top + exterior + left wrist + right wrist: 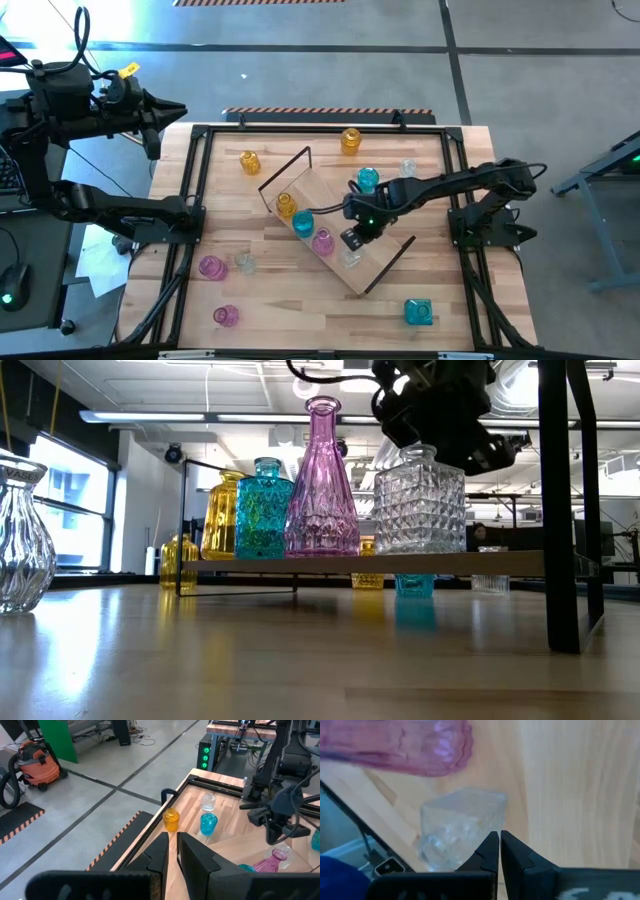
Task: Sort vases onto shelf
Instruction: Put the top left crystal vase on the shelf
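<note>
Hovering above the shelf's (345, 225) clear vase (351, 259), right gripper (352, 240) with fingers closed, empty.

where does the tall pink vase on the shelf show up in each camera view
High view: pink vase, mid-shelf beside the right claw.
Low view: centre, between teal and clear vases.
Left wrist view: lower right.
Right wrist view: along the top.
Shared landmark: the clear vase next to it.

an industrial lab or workshop: bare concrete floor (330, 60) with striped hazard tape (20, 827), an orange shop vacuum (37, 762), a green screen panel (57, 737), exposed ceiling ducts (200, 415), and another wooden tabletop (240, 727) beyond.
</note>
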Controlling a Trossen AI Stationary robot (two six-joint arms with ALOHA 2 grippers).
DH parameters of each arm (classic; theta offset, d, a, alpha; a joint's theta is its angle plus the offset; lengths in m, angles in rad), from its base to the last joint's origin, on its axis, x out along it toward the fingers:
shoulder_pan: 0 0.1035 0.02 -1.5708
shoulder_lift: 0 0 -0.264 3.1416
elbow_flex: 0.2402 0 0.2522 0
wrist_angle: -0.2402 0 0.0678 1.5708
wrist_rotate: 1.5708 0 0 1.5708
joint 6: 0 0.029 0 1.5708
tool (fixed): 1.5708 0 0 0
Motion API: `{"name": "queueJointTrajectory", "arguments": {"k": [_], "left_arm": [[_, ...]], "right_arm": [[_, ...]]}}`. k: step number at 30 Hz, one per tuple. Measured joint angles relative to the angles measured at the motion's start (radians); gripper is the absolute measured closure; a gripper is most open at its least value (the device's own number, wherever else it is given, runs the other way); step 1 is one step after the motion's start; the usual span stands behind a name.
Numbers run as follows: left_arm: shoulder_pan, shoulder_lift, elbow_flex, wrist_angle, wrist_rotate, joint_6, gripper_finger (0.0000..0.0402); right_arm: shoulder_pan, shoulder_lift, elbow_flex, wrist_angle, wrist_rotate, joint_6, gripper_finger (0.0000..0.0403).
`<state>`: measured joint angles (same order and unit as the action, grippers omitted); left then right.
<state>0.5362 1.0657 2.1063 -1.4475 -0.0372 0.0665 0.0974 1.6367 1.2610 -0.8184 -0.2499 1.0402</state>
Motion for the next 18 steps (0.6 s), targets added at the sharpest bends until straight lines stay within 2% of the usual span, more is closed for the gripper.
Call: {"name": "queueJointTrajectory", "arguments": {"k": [18], "left_arm": [[0.0, 0.0, 0.0, 0.0, 0.0, 0.016, 0.0364]], "right_arm": [[0.008, 0.004, 0.0, 0.106, -0.068, 0.01, 0.0403]]}}
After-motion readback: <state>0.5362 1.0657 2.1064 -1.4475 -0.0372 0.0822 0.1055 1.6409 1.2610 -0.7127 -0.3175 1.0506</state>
